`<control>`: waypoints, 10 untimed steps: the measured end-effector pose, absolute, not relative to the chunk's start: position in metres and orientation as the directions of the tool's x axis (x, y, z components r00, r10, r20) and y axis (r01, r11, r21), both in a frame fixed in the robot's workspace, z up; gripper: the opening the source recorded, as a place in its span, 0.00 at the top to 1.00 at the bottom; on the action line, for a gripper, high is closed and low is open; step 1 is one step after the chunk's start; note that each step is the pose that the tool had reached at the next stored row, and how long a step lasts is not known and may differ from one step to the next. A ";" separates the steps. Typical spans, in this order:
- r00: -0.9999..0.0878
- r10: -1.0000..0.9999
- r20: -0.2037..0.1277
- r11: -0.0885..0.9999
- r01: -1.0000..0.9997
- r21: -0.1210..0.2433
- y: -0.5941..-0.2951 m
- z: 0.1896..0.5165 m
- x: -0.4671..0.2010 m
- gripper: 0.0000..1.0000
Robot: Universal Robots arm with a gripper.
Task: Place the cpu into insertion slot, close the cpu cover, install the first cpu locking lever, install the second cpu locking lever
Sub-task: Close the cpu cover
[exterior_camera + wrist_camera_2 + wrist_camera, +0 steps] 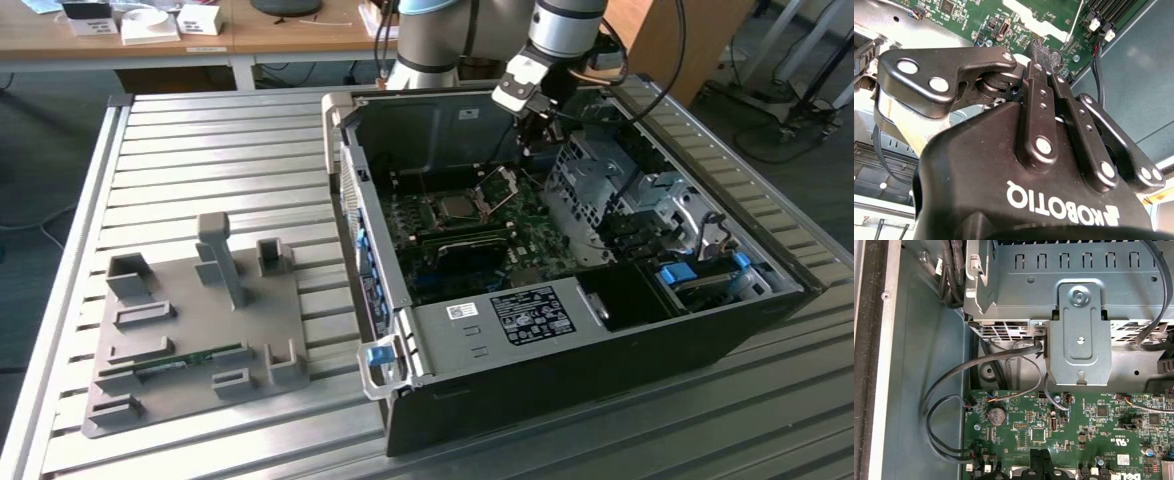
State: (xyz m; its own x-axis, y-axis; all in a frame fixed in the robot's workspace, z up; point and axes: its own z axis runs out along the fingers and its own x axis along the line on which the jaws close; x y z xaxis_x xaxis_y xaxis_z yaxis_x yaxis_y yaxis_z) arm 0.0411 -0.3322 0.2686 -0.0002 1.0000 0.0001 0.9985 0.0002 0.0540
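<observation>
Overhead, arm (562,30) slants down; end effector (538,128) near raised cpu cover (501,189).

Ribbed metal table (200,150); wooden desk (267,35) behind; grey floor (34,170) beside.

An open computer case (574,330) sits on the counter (200,140), with a parts holder (187,340) beside it on the exterior view's left. Inside, the cpu (454,209) lies in the insertion slot (429,214), the gripper (537,135) above, nearer the far wall.

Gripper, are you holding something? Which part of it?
No, nothing. The gripper hovers over the green board, and its fingers are closed and empty.
</observation>
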 end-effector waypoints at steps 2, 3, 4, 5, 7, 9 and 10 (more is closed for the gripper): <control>0.000 1.000 0.000 0.000 0.999 0.054 -0.332 0.268 0.041 0.89; 0.000 1.000 0.000 0.000 0.999 0.054 -0.332 0.268 0.041 0.89; 0.000 1.000 0.000 0.000 0.999 0.054 -0.332 0.268 0.041 0.89; 0.000 1.000 0.000 0.000 0.999 0.054 -0.332 0.267 0.041 0.89; 0.000 1.000 0.001 0.000 0.999 0.054 -0.332 0.267 0.041 0.89; 0.000 1.000 0.000 0.000 0.999 0.054 -0.332 0.266 0.041 0.89; 0.000 1.000 0.000 0.000 0.999 0.054 -0.332 0.266 0.041 0.89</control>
State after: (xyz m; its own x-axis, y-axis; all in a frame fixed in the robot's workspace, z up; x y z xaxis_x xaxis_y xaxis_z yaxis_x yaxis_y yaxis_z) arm 0.0411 -0.3322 0.2664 -0.0002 1.0000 0.0002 0.9985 0.0002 0.0540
